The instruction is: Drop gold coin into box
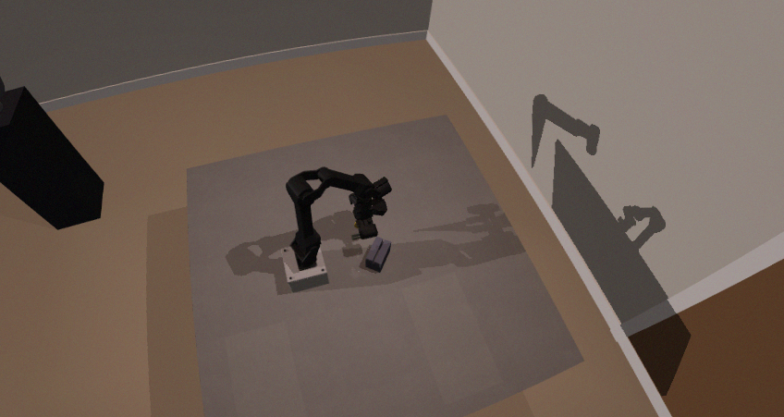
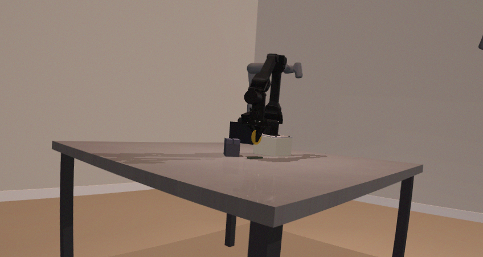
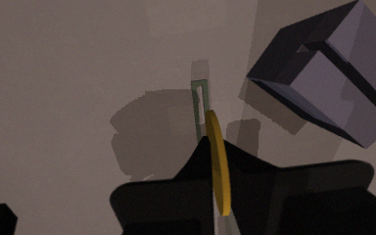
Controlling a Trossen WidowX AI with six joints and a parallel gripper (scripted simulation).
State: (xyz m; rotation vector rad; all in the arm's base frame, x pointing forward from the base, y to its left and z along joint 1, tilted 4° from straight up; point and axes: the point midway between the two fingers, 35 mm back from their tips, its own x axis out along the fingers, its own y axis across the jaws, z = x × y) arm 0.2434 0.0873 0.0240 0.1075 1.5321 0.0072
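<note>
The gold coin [image 2: 253, 137] [image 3: 218, 164] is upright between the fingers of my gripper [image 2: 258, 139] [image 3: 210, 140], which is shut on it. In the wrist view the coin is seen nearly edge-on. Coin and fingers hang above the table, over the dark-green holder [image 2: 254, 157] [image 3: 195, 117], which is empty with its groove showing. The grey box [image 1: 378, 255] [image 2: 232, 147] [image 3: 322, 93] stands closed beside the holder, to the right in the wrist view. The slot in its lid runs diagonally there, at an angle to the coin. In the top view the coin is mostly hidden.
The arm's pale base block [image 1: 308, 276] [image 2: 277, 146] stands on the table [image 1: 351, 358] [image 2: 237, 179] close to the holder and box. A black block [image 1: 52, 165] stands at the left in the top view, off the table. Arm shadows lie across the table top.
</note>
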